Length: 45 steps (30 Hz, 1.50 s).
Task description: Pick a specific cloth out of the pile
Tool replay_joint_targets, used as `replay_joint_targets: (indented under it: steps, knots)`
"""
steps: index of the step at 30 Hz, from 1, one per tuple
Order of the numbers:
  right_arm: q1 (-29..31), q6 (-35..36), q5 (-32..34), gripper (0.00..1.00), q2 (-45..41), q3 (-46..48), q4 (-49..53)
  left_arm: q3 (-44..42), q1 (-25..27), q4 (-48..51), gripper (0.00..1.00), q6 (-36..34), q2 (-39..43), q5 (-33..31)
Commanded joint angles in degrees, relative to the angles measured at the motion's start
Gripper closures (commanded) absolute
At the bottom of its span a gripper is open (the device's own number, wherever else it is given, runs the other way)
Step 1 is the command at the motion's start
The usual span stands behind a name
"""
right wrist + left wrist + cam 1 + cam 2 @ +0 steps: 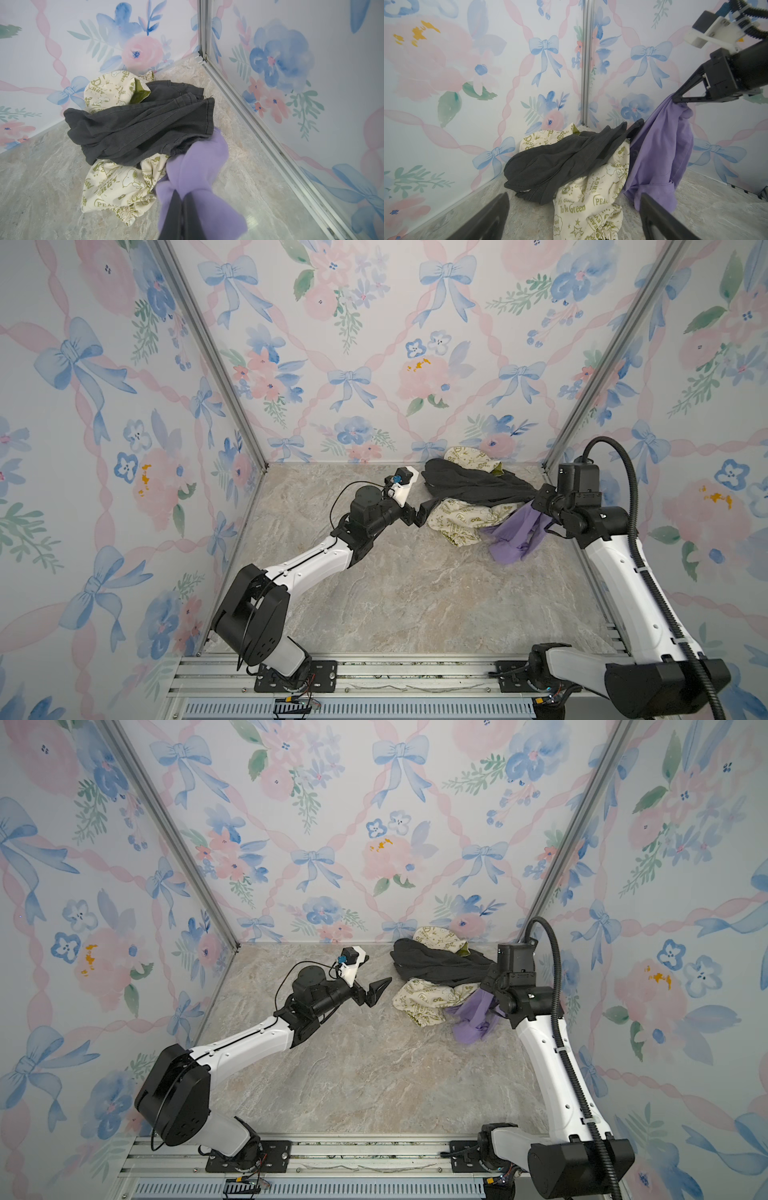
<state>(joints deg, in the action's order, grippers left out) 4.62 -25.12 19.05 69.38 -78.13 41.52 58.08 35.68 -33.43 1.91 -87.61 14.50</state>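
Observation:
The cloth [515,535] [473,1019] is lavender-purple. It hangs stretched from my right gripper [540,508] [181,195], which is shut on its bunched upper end. Its lower end [654,187] rests on the floor, and one part [207,143] runs under the black garment's edge. The pile [469,485] [436,965] sits by the back right corner: a black garment [135,128] draped over cream cloth with green print [587,197] [116,187]. My left gripper [419,514] [380,990] [574,195] stands open and empty just left of the cream cloth.
Flowered walls close in the marble floor [395,593] on three sides. An aluminium post [552,460] stands in the back right corner right behind the pile. A metal rail [374,672] runs along the front edge, carrying both arm bases.

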Motion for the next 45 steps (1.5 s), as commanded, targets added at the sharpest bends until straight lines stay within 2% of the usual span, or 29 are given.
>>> replay_joint_targets:
  steps: [1, 8, 18, 28, 36, 37, 40, 41, 42, 44, 45]
  knots:
    - [0.38, 1.24, 3.0, 1.0, -2.79, -4.31, -4.27, 0.99, 0.27, -1.88, 0.02, -1.49, -0.74, 2.08]
    - [0.39, 2.22, 4.02, 1.0, -3.65, -8.12, -6.86, 0.13, 0.35, -1.93, 0.02, -0.11, 0.08, 3.15]
    - [0.39, 7.15, 5.61, 1.0, -2.66, -14.86, -12.22, -0.74, 0.38, -1.9, 0.02, -0.32, 0.85, 3.52]
    - [4.33, 9.57, -3.79, 1.0, 0.02, -17.54, -18.66, -0.26, 0.36, -2.52, 0.02, 0.49, 0.66, 3.34]
    - [16.24, 13.05, -13.8, 1.0, 7.48, -17.35, -15.12, 1.64, 0.53, -3.68, 0.02, 1.96, -0.96, 2.8]
    - [17.55, 13.79, -14.68, 0.97, 8.66, -17.61, -14.01, 1.71, 0.55, -3.89, 0.02, 2.02, -1.06, 2.41]
    - [19.8, 16.84, -17.11, 0.71, 11.9, -18.45, -9.71, 1.75, 0.62, -4.64, 0.02, 1.96, -1.31, 0.54]
    - [20.04, 17.57, -16.94, 0.54, 12.57, -18.71, -8.24, 1.78, 0.66, -4.71, 0.02, 1.96, -1.42, -0.01]
    - [19.96, 18.27, -16.15, 0.42, 12.86, -18.89, -7.21, 1.9, 0.63, -4.73, 0.02, 1.87, -1.53, -0.32]
    - [19.61, 19.99, -14.05, 0.29, 12.59, -18.88, -5.9, 2.09, 0.71, -4.73, 0.02, 1.97, -1.8, -0.68]
    - [19.3, 21.14, -13.19, 0.25, 12.22, -18.74, -5.49, 2.17, 0.75, -4.71, 0.02, 2.13, -1.95, -0.77]
